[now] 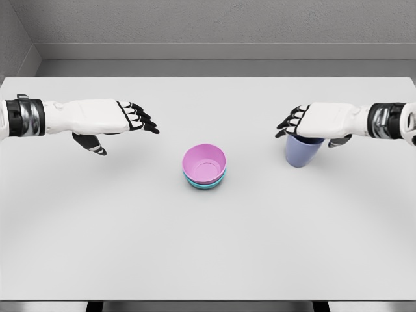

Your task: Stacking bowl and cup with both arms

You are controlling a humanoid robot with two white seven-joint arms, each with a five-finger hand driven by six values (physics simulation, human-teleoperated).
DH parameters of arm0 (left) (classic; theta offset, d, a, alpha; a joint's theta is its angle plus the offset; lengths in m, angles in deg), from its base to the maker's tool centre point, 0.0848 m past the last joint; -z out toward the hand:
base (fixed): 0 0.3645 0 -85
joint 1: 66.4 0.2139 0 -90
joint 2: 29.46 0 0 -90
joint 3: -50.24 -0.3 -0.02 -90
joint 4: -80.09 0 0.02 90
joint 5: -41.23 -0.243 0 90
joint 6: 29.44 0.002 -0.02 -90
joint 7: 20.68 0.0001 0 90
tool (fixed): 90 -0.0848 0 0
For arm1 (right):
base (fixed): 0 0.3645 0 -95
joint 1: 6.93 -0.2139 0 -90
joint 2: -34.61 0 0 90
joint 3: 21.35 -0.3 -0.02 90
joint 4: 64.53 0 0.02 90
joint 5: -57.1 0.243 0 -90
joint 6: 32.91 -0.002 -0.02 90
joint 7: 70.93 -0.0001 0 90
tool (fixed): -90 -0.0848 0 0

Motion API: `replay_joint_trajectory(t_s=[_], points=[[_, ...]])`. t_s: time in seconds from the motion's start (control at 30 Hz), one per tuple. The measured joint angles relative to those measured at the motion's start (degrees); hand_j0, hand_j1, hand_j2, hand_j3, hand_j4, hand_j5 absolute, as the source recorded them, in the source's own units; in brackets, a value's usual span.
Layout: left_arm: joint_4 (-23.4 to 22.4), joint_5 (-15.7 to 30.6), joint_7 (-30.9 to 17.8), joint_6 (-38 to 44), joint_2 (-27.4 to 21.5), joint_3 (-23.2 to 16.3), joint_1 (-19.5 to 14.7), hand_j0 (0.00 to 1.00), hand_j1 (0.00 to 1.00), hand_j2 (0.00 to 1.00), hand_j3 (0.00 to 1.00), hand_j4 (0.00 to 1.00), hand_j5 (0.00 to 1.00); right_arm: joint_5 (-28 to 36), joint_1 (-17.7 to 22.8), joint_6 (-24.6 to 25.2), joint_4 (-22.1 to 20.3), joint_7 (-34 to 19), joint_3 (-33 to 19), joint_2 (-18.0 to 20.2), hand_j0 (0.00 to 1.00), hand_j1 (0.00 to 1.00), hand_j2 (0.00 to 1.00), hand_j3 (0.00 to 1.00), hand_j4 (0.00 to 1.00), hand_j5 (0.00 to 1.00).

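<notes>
My right robot hand [305,123] sits directly over the upright purple cup [302,153], fingers apparently loose, maybe not gripping. The stacked bowls [205,167] lie to its left, mid-bench [97,247]. Left robot hand [123,118] hovers released, empty.

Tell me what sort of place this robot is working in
Probably a simulated tabletop test cell, not a lived-in room: a plain white table before bare grey walls, holding only a pink bowl nested in a teal bowl and a blue cup.
</notes>
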Motion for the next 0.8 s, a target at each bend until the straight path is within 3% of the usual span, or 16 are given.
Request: replay_joint_trajectory(t_s=[0.3,0.5,0.8], points=[[0.0,0.0,0.0,0.0,0.0,-0.3,0.0,1.00,1.00,1.00,1.00,1.00,1.00,-0.1,-0.1,0.0,0.0,0.0,-0.2,-0.6,0.71,0.71,0.71,0.71,0.71,0.71],[0.0,0.0,0.0,0.0,0.0,-0.4,0.0,1.00,1.00,1.00,1.00,1.00,1.00,0.1,-0.1,-0.1,0.0,0.0,-0.4,-0.5,0.70,0.70,0.70,0.70,0.70,0.70],[0.0,0.0,0.0,0.0,0.0,-0.4,0.0,1.00,1.00,1.00,1.00,1.00,1.00,0.4,-0.1,-0.1,0.0,0.0,-1.9,-0.5,0.59,0.59,0.59,0.59,0.59,0.59]])
